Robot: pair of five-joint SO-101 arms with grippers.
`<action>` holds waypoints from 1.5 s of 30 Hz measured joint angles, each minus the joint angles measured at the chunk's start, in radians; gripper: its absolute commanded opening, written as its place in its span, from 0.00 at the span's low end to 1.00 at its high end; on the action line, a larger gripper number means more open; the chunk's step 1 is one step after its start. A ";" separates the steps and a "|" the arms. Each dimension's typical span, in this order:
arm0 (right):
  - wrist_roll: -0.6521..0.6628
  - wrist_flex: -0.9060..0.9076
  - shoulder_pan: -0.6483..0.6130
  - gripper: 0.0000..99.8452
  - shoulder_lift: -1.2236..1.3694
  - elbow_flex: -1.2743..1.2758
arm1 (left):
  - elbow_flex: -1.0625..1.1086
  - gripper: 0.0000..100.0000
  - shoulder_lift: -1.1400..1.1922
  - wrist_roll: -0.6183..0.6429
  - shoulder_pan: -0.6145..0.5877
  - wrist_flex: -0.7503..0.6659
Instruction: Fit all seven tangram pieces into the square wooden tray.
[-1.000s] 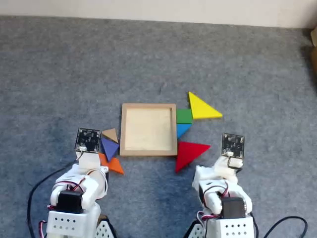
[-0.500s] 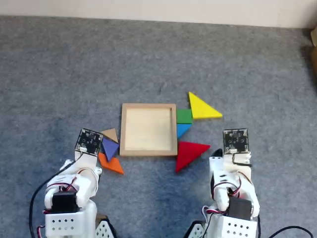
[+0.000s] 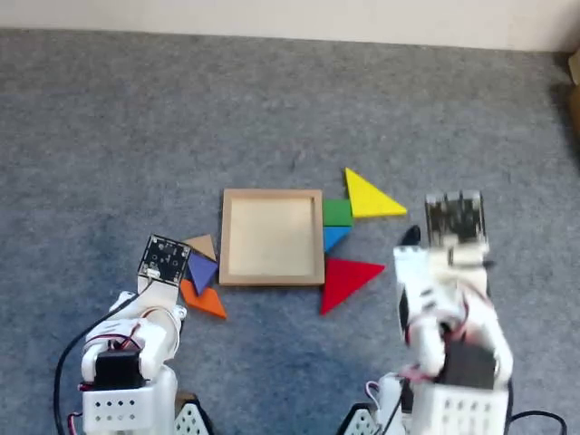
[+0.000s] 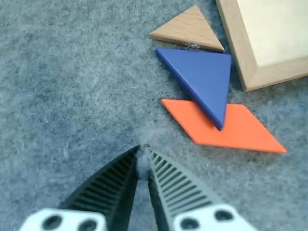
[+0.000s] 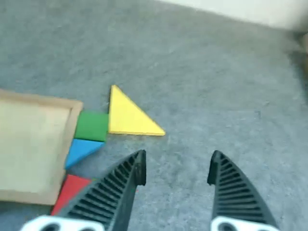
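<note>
The left gripper (image 4: 143, 153) is fully closed, its fingertips brought together with nothing between them, above bare carpet (image 4: 72, 96). Just beyond the tips lies the orange parallelogram (image 4: 231, 132). A corner of the dark blue triangle (image 4: 202, 77) is laid over it, and the plain wood triangle (image 4: 190, 31) is set just beside the dark blue one. The right gripper (image 5: 178, 166) is opened wide and nothing is held. It is positioned above carpet near the yellow triangle (image 5: 126, 118).

In the high view, with 12 o'clock taken as the far side of the table, the square wooden tray (image 3: 272, 194) is located at the centre. The three pieces first named are grouped at 8 to 9 o'clock of the tray. At 3 o'clock the green square (image 3: 337, 212) and the light blue triangle (image 3: 333, 237) are seated against the tray wall. The yellow triangle is set against the green square, at 2 o'clock. The red triangle (image 3: 344, 279) is placed at 4 o'clock, by the tray's corner. All seven pieces are outside the tray.
</note>
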 measured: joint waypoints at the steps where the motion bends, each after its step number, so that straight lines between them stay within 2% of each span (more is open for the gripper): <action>1: 0.000 0.000 -0.017 0.22 0.081 -0.051 | 0.000 0.01 0.000 0.000 0.000 0.000; 5: 0.000 0.000 -0.083 0.22 0.410 -0.239 | 0.000 0.01 0.000 0.000 0.000 0.000; 11: 0.000 0.000 -0.143 0.29 0.908 -0.535 | 0.009 0.01 -0.002 0.000 0.000 -0.005; 19: 0.000 0.000 -0.149 0.29 1.471 -0.948 | 0.009 0.01 0.000 0.000 0.000 -0.006; 24: 0.000 0.000 -0.150 0.29 1.732 -1.172 | 0.009 0.01 0.000 0.000 0.000 -0.006; 30: 0.000 0.000 -0.161 0.29 1.846 -1.300 | 0.009 0.01 0.000 0.000 0.000 -0.006; 40: 0.000 0.000 -0.216 0.29 1.855 -1.307 | 0.009 0.01 0.000 0.000 0.000 -0.006; 45: 0.002 -0.002 -0.210 0.29 1.961 -1.327 | 0.009 0.01 0.000 0.000 0.000 -0.006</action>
